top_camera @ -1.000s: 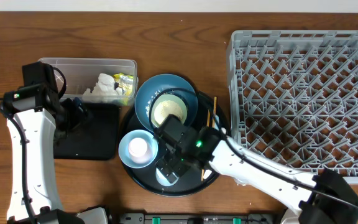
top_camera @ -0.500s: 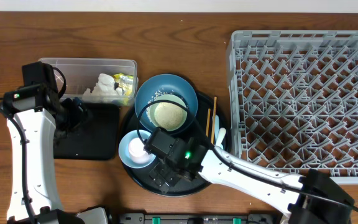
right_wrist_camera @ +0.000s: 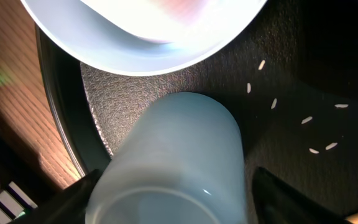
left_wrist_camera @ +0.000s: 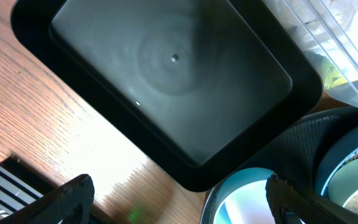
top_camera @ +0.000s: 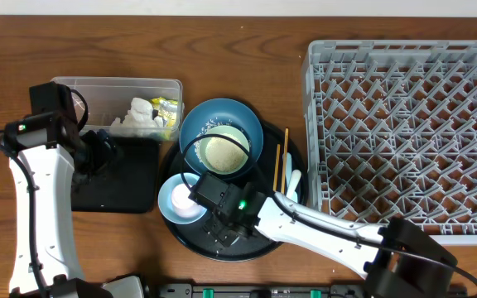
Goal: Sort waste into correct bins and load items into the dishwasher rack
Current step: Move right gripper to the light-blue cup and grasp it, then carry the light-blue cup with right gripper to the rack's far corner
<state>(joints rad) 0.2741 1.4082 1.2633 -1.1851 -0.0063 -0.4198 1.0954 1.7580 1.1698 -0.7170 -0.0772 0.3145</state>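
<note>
My right gripper (top_camera: 222, 229) is low over the front of the round black tray, open, its fingers either side of a small pale cup (right_wrist_camera: 179, 143) in the right wrist view (right_wrist_camera: 173, 200). The small light-blue bowl (top_camera: 180, 199) sits just left of it. The big dark-blue bowl (top_camera: 220, 132) holds a pale dish of rice (top_camera: 224, 153). Chopsticks (top_camera: 281, 161) and a white spoon (top_camera: 293, 180) lie on the tray's right side. Loose rice grains (right_wrist_camera: 303, 119) lie on the tray. My left gripper (top_camera: 98, 153) is open and empty over the shallow black tray (top_camera: 131, 178).
The clear tub (top_camera: 114, 89) at the back left holds white napkins (top_camera: 139, 116) and a yellow-green wrapper (top_camera: 166, 109). The grey dishwasher rack (top_camera: 404, 124) fills the right side. The round black tray (top_camera: 259, 242) sits between the bins and the rack.
My right gripper has moved left and toward the front of the round tray, down around the pale cup. The left arm has not moved.
</note>
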